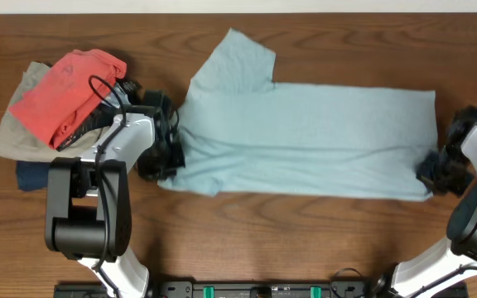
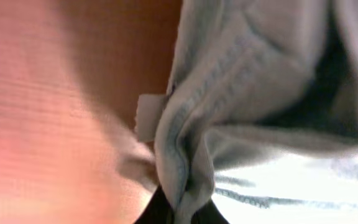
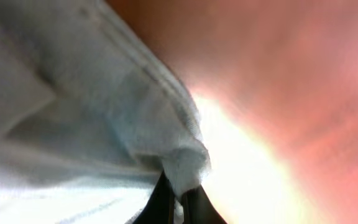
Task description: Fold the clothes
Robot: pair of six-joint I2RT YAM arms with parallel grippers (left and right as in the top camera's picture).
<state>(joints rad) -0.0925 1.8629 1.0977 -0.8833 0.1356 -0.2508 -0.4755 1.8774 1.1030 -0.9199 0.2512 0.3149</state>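
Observation:
The pale light-blue garment [image 1: 305, 136] lies spread across the middle of the wooden table, one sleeve pointing to the back. My left gripper [image 1: 166, 161] is shut on its near left edge; the left wrist view shows the bunched hem [image 2: 185, 162] pinched between the dark fingers [image 2: 182, 214]. My right gripper [image 1: 431, 172] is shut on the near right corner; the right wrist view shows that corner of cloth [image 3: 188, 165] pinched in the fingers [image 3: 178, 208].
A stack of folded clothes sits at the left: a coral-red garment [image 1: 69, 91] on top, a beige one [image 1: 11, 128] under it and a navy one [image 1: 30, 175] at the bottom. The table's wooden top [image 1: 305, 240] runs along the front.

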